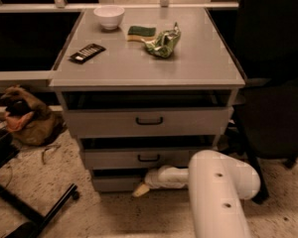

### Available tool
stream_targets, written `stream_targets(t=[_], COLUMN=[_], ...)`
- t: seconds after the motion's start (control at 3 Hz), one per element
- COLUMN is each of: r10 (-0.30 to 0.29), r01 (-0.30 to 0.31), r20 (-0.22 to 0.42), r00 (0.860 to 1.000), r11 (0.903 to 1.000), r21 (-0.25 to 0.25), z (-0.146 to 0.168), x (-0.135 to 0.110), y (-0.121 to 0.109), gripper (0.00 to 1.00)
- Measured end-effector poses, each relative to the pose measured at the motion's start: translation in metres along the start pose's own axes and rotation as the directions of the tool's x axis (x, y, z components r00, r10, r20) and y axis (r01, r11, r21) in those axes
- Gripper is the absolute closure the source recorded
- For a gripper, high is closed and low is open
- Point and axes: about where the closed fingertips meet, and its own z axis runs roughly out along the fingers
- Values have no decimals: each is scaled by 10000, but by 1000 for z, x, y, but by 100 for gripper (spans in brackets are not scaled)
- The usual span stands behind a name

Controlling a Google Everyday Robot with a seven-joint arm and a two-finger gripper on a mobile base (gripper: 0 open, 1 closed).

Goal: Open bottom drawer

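Cabinet with three grey drawers. The bottom drawer (111, 183) is the lowest, just above the floor, with a dark gap over its front. The claw (141, 189) lies low at the right end of that front's visible part (open or closed: cannot tell). The white arm (216, 192) fills the right foreground and covers the rest of the front. On the counter (198, 68) are a bowl (109, 17), a sponge (141, 32), a crumpled green wrapper (162, 42) and a black remote (87, 53). A brown bag (29, 119) lies on the floor at left, and a black chair (273, 83) stands at right.

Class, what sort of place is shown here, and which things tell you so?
Probably an office or lab workroom: a grey drawer cabinet beside a long counter, and a dark office chair. The robot's claw sits low at the bottom drawer.
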Motion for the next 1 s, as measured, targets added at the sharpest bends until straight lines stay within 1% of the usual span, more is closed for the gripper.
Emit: stream_targets(t=[0.33, 0.67, 1.0], r10=[0, 29, 29], r01=[0, -58, -58], r20=[-1, -604, -604], r00=[10000, 9982, 9982], r11=[10000, 9989, 9989], r21=[-1, -471, -472], z=[1, 19, 17], x=[1, 10, 8], y=[2, 2, -1], gripper=[0, 0, 0])
